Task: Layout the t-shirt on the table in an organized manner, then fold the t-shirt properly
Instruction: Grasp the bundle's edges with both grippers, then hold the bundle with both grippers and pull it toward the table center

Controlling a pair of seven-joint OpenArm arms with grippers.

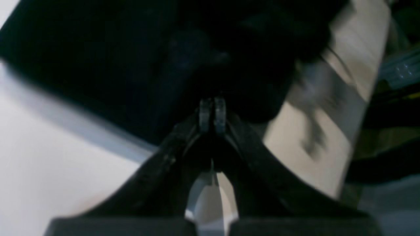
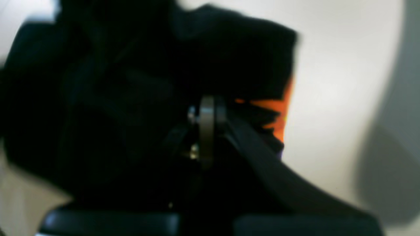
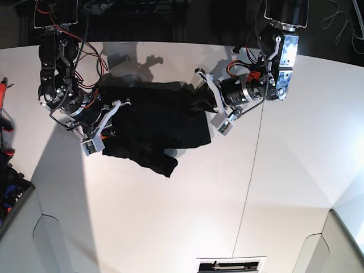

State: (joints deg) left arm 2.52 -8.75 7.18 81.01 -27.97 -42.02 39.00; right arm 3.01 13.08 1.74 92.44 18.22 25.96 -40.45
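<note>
Shirt (image 3: 156,122) bunched near table's (image 3: 170,216) far edge, strung between both arms. Left gripper (image 1: 212,113) and right gripper (image 2: 207,113) each clamped on cloth. Risk: uneven pull drags it crooked; thin pinch slips, hem drops into folds.

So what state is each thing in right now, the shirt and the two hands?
t-shirt: bunched and creased on the table, mostly black side showing, not yet spread flat.
left hand: shut, pinching the shirt's edge.
right hand: shut on the shirt fabric, near a bit of orange print.
</note>
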